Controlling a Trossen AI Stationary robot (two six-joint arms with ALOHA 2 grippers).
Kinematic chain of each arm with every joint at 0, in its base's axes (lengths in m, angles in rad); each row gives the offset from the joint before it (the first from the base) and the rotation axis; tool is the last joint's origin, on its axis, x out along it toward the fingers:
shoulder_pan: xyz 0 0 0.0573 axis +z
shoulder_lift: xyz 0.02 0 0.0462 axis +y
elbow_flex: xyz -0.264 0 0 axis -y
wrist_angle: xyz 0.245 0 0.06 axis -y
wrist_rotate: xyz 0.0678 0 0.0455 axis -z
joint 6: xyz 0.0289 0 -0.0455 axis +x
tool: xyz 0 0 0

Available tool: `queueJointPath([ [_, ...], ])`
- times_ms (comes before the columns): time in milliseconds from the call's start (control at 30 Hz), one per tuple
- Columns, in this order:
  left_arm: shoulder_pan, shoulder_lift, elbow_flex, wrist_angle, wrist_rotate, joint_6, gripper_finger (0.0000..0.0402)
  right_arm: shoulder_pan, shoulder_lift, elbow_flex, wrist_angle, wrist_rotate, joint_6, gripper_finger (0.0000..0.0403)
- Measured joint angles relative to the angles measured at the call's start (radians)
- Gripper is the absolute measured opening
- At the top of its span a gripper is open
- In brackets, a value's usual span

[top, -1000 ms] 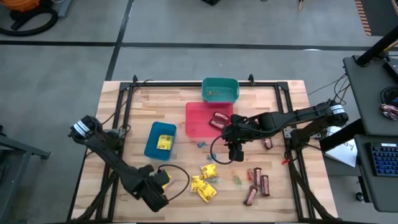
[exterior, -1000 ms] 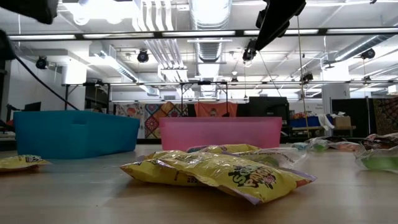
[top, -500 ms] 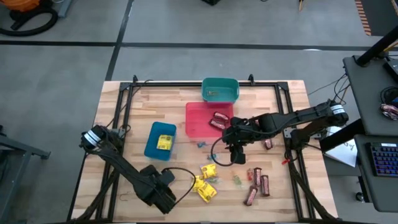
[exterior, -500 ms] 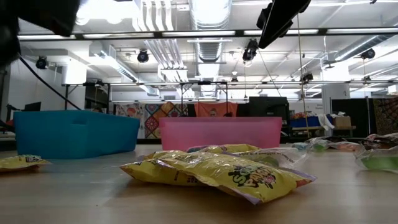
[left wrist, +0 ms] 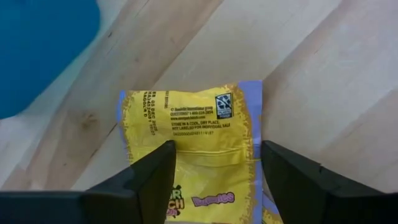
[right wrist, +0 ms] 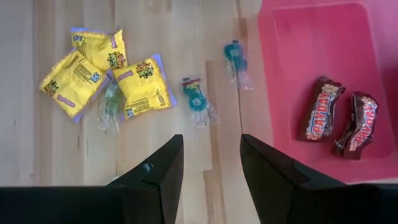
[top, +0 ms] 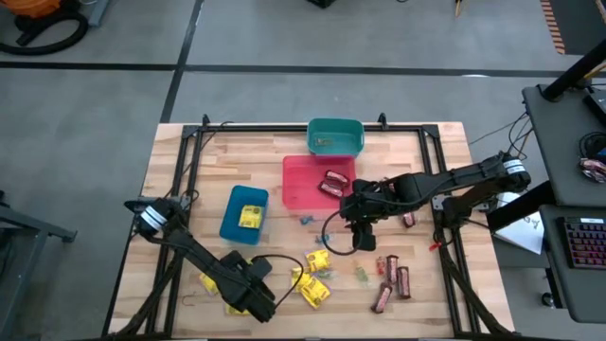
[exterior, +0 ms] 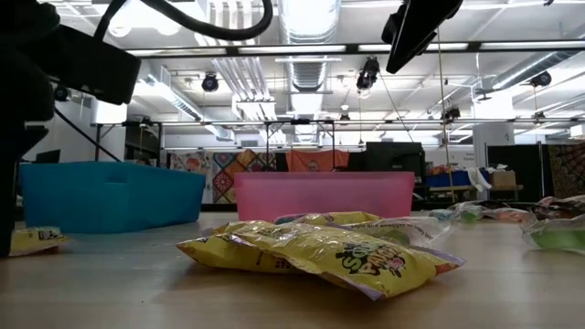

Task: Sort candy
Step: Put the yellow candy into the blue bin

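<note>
**High view.** Near the worktop's (top: 189, 152) front edge, on the operator side of the blue bin (top: 230, 227), the left end effector (top: 258, 301) has come down over the loose yellow packets (top: 311, 284). One packet (top: 250, 217) already lies inside the blue bin. The right end effector (top: 363, 237) hangs well beyond that bin, just past the red bin (top: 298, 185). Brown bars (top: 390, 275) lie farther off still.

**Low view.** The left arm (exterior: 37, 64) now shows at the left edge. A yellow packet lies flat in the foreground.

**Left wrist view.** The fingers (left wrist: 140, 180) are about half open and closing. They straddle a packet (left wrist: 193, 155) lying on bare wood close to the blue bin, so it is judged not gripped. Open wood surrounds it.

**Right wrist view.** The fingers (right wrist: 155, 171) stand partly apart and hold nothing. Two bars (right wrist: 320, 115) sit in the red bin, so sorting is only partly done.
</note>
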Motion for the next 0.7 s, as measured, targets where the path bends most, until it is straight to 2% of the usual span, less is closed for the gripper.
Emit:
queueJointPath([
  [200, 0.001, 0.002, -0.001, 0.004, -0.023, -0.003, 0.0191, 0.000, 0.000, 0.000, 0.001, 0.000, 0.000, 0.0150],
  [333, 0.001, 0.002, -0.009, 0.015, -0.027, -0.003, 0.0162, 0.000, 0.000, 0.000, 0.001, 0.000, 0.000, 0.0150],
  [700, -0.001, -0.007, -0.050, 0.102, -0.034, -0.003, 0.0036, 0.020, 0.000, 0.000, 0.002, 0.002, 0.000, 0.0150],
])
